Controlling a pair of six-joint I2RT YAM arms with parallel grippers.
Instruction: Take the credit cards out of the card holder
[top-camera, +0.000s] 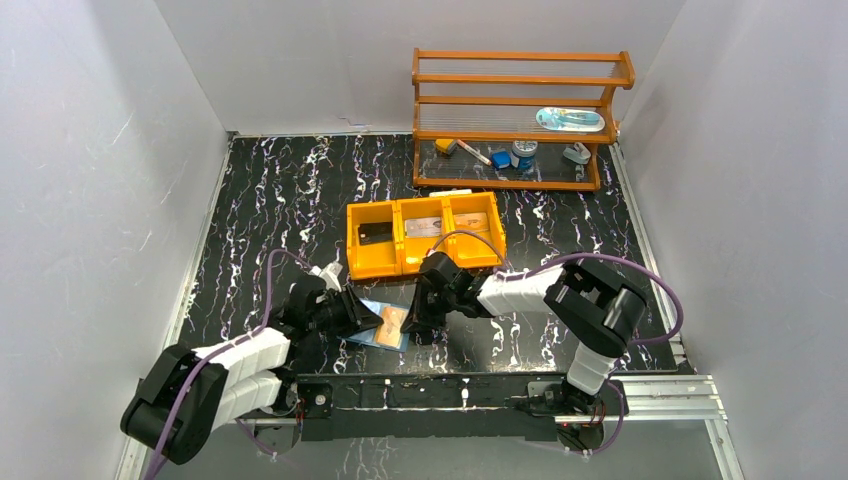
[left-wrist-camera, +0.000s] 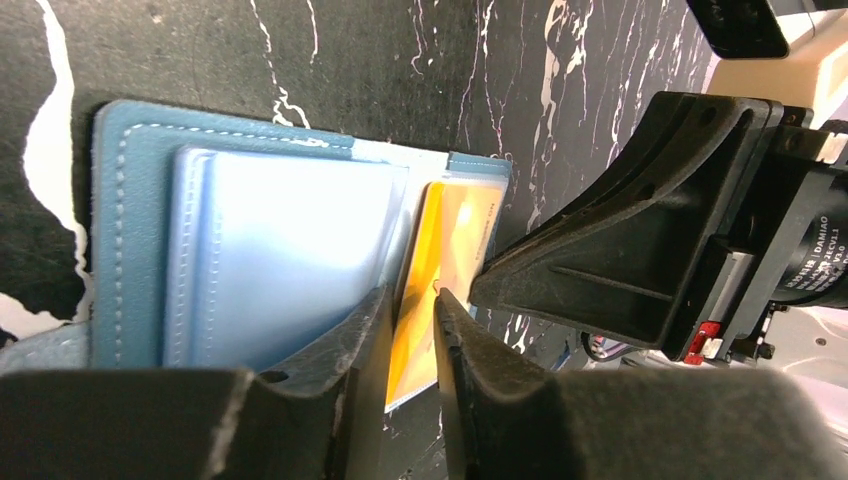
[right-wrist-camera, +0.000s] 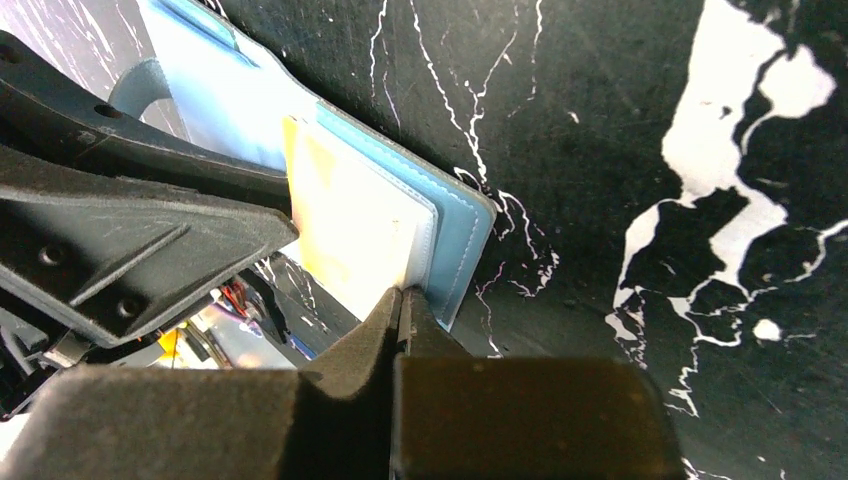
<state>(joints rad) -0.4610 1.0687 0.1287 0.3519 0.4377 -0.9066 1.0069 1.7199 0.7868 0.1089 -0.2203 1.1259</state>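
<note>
The wallet (left-wrist-camera: 130, 250) lies open on the bench (left-wrist-camera: 300, 60) between the two arms, with the orange card (left-wrist-camera: 445, 250) in the leaf nearer the right arm. The right jaws are shut, their tips pressing that leaf's edge down. The left jaws stand slightly apart astride the card's near edge, not visibly pinching it. If they close off-centre they may catch the clear sleeve too. Then the whole wallet could drag along and slip from under the right tips.

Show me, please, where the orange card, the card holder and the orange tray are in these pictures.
orange card (left-wrist-camera: 450, 240): left wrist view, its exposed face.
card holder (left-wrist-camera: 280, 260): left wrist view, the pale inner sleeve.
orange tray (top-camera: 375, 262): top external view, its front wall at the left compartment.
</note>
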